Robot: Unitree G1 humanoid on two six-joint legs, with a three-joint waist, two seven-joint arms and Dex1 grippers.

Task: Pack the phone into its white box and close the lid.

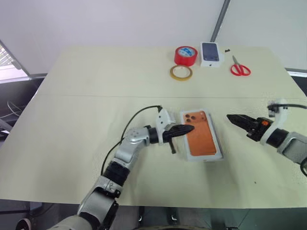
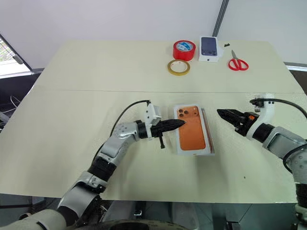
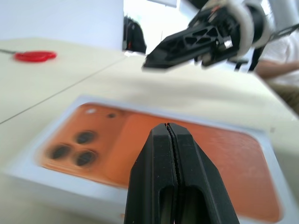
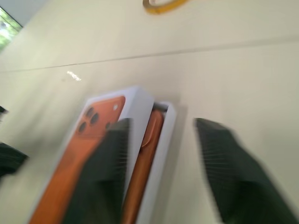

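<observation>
Closing the lid looks like the step in hand: centre of the table (image 1: 72, 143), the lid (image 4: 140, 107), its top showing an orange phone back w/ dark lens cluster, sits skewed over the white box (image 4: 163, 140) rather than squarely on it. In the right wrist view an orange edge, prob. the phone (image 4: 152, 130) itself, shows in the tray along the uncovered side, so the phone seems already packed and only the cover is left to seat. The left gripper (image 1: 188, 128) is level, fingers pressed together, tip at the lid's lens-corner edge; whether it touches or just hovers can't be told. The right gripper (image 1: 232, 118) hangs near the box's opposite long side, apart from it, fingers partly spread, pinching nothing. Next move, by the look of it: L tip steadies or nudges the lid sideways while R comes in against the exposed side, lining up both rims, then a push down. Risk: the lid tilting and jamming on the tray wall, or the whole box sliding.
</observation>
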